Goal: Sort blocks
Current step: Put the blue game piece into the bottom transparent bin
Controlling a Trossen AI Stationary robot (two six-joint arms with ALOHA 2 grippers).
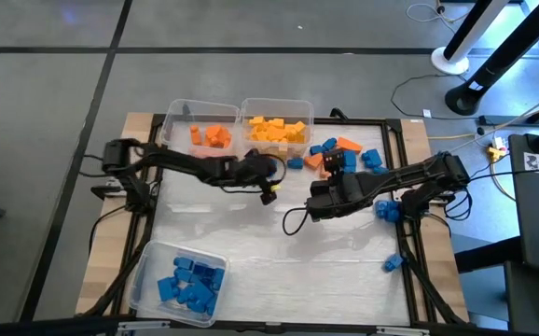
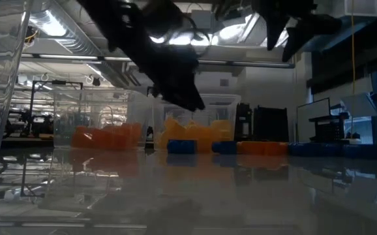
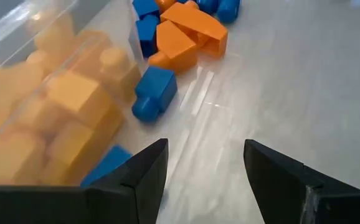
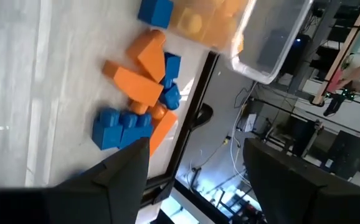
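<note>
Left gripper [image 1: 271,179], jaws apart and empty, hovers beside the yellow bin [image 1: 277,126]; the loose blocks [image 1: 339,154] lie right of it. Recommend centring on one blue block [image 3: 154,93] before closing.

2 bins [image 1: 195,110] sit side by side at the table's [image 1: 279,252] far edge; loose blocks [image 1: 344,154] lie right of them.

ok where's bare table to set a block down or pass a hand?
Free: the wide stretch between the blue bin at the near left corner and the stray blue block near the right edge. Crowded: the loose pile beside the yellow bin, where left hand and right hand hover, both open.
</note>
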